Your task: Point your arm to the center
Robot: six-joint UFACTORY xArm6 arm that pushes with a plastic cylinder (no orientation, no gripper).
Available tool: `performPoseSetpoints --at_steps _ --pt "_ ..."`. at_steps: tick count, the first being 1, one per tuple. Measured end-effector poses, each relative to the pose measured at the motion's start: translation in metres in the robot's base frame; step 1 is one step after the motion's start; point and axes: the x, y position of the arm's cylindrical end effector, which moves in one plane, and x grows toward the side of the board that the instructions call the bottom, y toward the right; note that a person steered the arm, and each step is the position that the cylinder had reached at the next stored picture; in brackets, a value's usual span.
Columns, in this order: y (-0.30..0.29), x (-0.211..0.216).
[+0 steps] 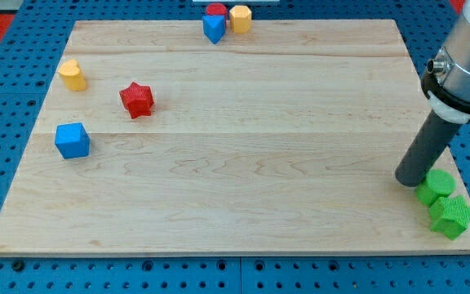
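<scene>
Two green blocks [445, 200] (right edge) sit together, one touching my tip [410, 178].

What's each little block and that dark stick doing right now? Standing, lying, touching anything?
my tip: down at the board's right edge, against the green cylinder, far from the centre.
green cylinder: upright, touching the green star.
green star: flat, at the board's lower right corner.
red star: flat, alone.
blue cube: flat, alone.
yellow heart: flat, alone.
Top edge cluster: red cylinder, blue block, yellow block, bunched together.
</scene>
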Motion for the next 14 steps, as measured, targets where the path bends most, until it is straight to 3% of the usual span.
performPoseSetpoints --at_steps 3,7,14 --pt "0.000 0.008" --pt "-0.039 -0.109" --pt "-0.047 -0.113"
